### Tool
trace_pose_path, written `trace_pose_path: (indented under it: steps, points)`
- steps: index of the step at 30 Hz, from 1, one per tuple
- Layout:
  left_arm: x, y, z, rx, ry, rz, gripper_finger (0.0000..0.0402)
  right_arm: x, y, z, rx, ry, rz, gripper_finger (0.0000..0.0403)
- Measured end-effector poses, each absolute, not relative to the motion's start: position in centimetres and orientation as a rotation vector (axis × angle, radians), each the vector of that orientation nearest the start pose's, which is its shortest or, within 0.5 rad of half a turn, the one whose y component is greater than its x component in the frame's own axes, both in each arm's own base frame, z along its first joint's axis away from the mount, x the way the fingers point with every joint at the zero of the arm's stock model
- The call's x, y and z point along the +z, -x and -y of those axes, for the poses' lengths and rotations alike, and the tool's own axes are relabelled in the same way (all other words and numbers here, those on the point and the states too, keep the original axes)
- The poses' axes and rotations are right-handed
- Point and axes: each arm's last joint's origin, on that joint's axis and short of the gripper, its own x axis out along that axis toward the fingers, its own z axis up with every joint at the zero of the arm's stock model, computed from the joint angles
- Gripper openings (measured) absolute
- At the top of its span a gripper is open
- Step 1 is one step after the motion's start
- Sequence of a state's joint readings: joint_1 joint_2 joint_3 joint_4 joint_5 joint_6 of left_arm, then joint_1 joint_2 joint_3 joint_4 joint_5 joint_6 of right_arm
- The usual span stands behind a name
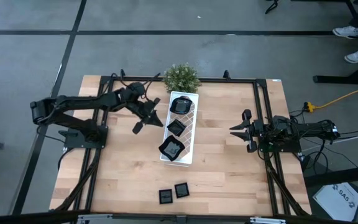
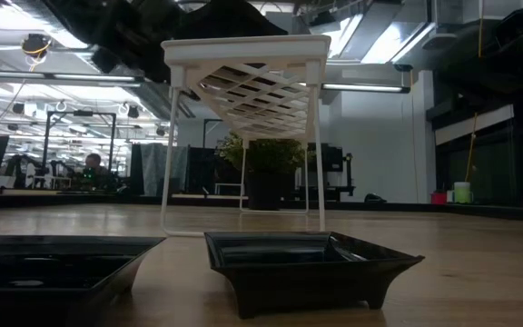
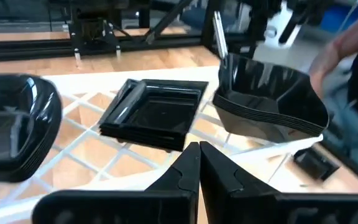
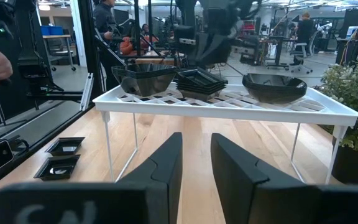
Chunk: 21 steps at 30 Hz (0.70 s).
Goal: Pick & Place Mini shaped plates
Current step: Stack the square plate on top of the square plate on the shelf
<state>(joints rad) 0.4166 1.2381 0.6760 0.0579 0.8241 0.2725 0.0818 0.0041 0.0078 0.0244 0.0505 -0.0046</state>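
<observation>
A white lattice tray (image 1: 189,134) stands on thin legs at the table's middle. It carries three stacks of mini shaped plates: a round one (image 3: 11,124) at the far end, a square one (image 3: 157,115) in the middle and a wavy-edged one (image 3: 269,93) at the near end. Two more black plates (image 1: 165,196) (image 1: 181,190) lie flat on the wood near the front edge. My left gripper (image 3: 197,151) is shut and holds nothing, its tips by the tray's left edge, pointing at the square stack. My right gripper (image 4: 196,146) waits open at the table's right.
A small green potted plant (image 1: 181,77) stands just behind the tray's far end. In the low view the two loose plates (image 2: 307,259) (image 2: 53,263) sit close in front. Bare wood lies between the tray and my right gripper. People show in the room beyond.
</observation>
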Motion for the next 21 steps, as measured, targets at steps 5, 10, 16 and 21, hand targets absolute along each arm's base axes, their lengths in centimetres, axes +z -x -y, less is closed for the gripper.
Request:
trace_pose_path:
  steps: [5, 10, 16, 21]
  points:
    - [23.8, -23.9, -6.6, -0.411, -0.120, -0.437, 0.0001, 16.8, -9.7, -0.7, 0.031, 0.003, 0.028, 0.0085]
    - [23.9, -24.5, -5.6, -0.417, -0.186, -0.455, 0.0002, 16.8, -9.7, -0.6, 0.031, 0.003, 0.028, 0.0085]
    - [24.8, -24.8, -5.5, -0.418, -0.201, -0.431, 0.0002, 16.8, -9.7, -0.6, 0.031, 0.003, 0.028, 0.0085]
    - [24.5, -25.0, -5.6, -0.413, -0.205, -0.446, 0.0002, 16.8, -9.7, -0.6, 0.031, 0.003, 0.028, 0.0085]
